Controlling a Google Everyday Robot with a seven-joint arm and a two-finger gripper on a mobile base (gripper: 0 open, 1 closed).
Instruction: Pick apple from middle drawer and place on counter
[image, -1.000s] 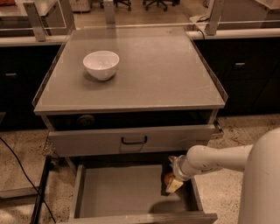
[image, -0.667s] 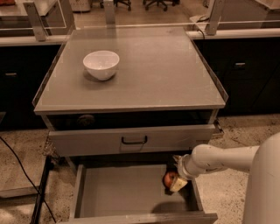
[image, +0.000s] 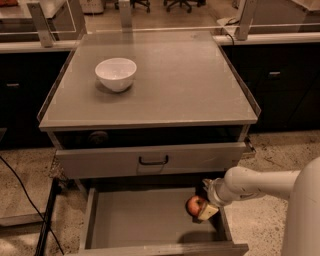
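The middle drawer (image: 135, 220) is pulled open at the bottom, with a plain grey floor. The small red apple (image: 194, 204) is at the drawer's right side, at the open fingers of my gripper (image: 200, 209), which reaches in from the right on a white arm. The apple rests on the drawer floor, with a shadow below it. The counter (image: 175, 80) is the large flat grey top of the cabinet, above and behind the drawer.
A white bowl (image: 116, 74) stands on the counter's left half. A shut grey drawer front with a black handle (image: 153, 160) sits just above the open drawer. Dark cabinets flank the unit. A black cable (image: 25, 195) runs over the floor at left.
The gripper has shifted slightly right within the drawer's right side. The bowl and the drawers have not moved.
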